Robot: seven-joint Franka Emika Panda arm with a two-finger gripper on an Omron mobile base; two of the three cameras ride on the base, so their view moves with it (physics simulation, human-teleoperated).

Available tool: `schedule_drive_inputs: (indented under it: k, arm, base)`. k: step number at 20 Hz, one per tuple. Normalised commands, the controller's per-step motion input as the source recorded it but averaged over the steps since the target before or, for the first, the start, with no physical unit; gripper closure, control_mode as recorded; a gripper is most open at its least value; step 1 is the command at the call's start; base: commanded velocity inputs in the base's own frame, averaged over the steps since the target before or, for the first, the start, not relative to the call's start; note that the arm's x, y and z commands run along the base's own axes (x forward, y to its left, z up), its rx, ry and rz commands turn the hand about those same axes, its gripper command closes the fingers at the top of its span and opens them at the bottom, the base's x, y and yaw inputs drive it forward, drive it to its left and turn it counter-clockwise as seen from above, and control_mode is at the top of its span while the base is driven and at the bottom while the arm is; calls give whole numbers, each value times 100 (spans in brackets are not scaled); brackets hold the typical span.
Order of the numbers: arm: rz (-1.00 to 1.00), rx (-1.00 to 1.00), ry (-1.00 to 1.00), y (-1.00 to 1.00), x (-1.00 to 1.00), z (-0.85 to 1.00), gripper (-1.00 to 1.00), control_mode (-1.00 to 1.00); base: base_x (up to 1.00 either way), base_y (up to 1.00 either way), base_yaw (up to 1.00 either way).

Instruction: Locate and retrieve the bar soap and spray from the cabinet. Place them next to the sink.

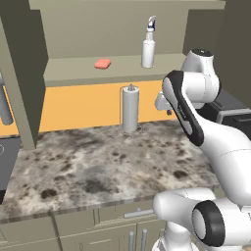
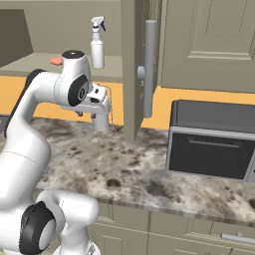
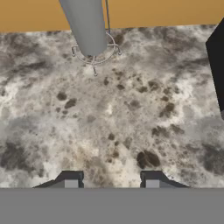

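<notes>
Step in hand, as we judge it: the approach, with retrieval not yet begun. Both task items sit on the shelf and nothing lies by a sink.

Gripper [image 3: 111, 181]: in the hand view we see two dark fingertips [image 3: 70, 180] standing apart over bare stone, nothing between them. We read the hand as released and empty. It points down at the counter, not at the shelf.

Cabinet [image 1: 29, 73]: beige-olive wall unit, door swung open, its long grey bar handle [image 2: 150, 67] facing us in the right base view. One plain inner shelf. Contents, two items:
- Bar soap [image 1: 102, 63]: salmon-pink flat block, lying on the shelf toward 9 o'clock of the bottle, well apart from it.
- Spray [image 1: 148, 46]: white bottle, blue-grey trigger head, upright, at 3 o'clock of the soap and near the shelf's front edge.

Counter [image 1: 88, 162]: mottled grey-brown stone. On it, the paper towel roll [image 1: 130, 108] on a wire stand, directly at 6 o'clock below the shelf between the two items. A dark microwave [image 2: 211, 139] rests on the counter at the right.

Next move, in our judgement: raise the wrist and tip the hand toward 12 o'clock to face the shelf, clearing the roll below and the open door, then close on one item.
</notes>
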Motion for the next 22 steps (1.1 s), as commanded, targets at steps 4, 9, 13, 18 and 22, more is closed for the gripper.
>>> schedule_drive_inputs:
  k: [4,9,13,18,22]
  arm:
    - [3,0,-2,6,-17,5,-100,-100]
    - [1,-1,-9,19,-5,17,-100,-100]
    - [0,-1,-19,19,-7,25,-100,-100]
    - [0,0,-30,13,-5,34,-100,-100]
    - [-10,0,-27,21,3,43,-100,-100]
  base:
    - [0,0,0]
    - [0,0,0]
    - [0,0,0]
    - [0,0,0]
    - [0,0,0]
